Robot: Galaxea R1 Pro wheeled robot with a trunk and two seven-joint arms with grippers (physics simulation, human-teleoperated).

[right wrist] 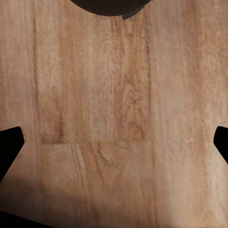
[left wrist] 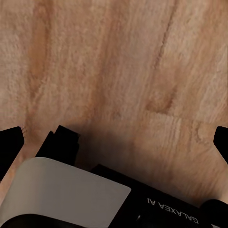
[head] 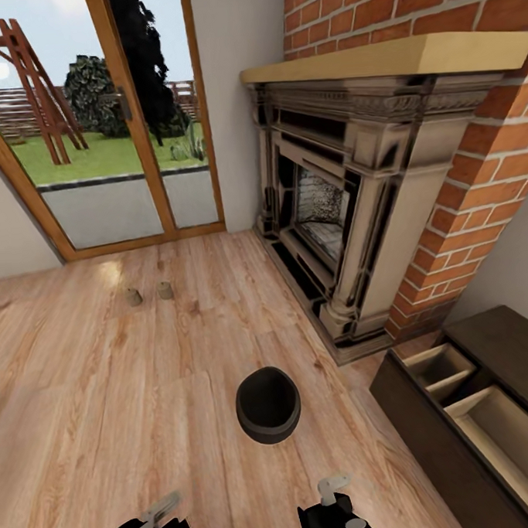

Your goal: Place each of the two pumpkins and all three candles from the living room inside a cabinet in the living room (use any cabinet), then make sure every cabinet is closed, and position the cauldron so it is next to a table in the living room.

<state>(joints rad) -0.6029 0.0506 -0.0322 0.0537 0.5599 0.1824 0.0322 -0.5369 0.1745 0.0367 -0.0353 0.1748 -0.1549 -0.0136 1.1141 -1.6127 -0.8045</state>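
Note:
The black cauldron (head: 267,405) stands upright on the wood floor ahead of me, and its rim (right wrist: 107,5) also edges into the right wrist view. Two small grey-beige candles (head: 133,296) (head: 165,290) sit side by side on the floor near the glass door. At the right, the low dark-brown cabinet (head: 497,345) has two compartments open with tan insides. My left gripper (head: 165,511) (left wrist: 114,142) and right gripper (head: 335,489) (right wrist: 114,142) hang low over bare floor short of the cauldron, both open and holding nothing. The pumpkins and the table are out of view.
A brick fireplace (head: 346,205) with a wooden mantel stands to the right beyond the cauldron. A wood-framed glass door (head: 111,148) to the garden is at the back left. Part of my own base (left wrist: 71,194) shows under the left gripper.

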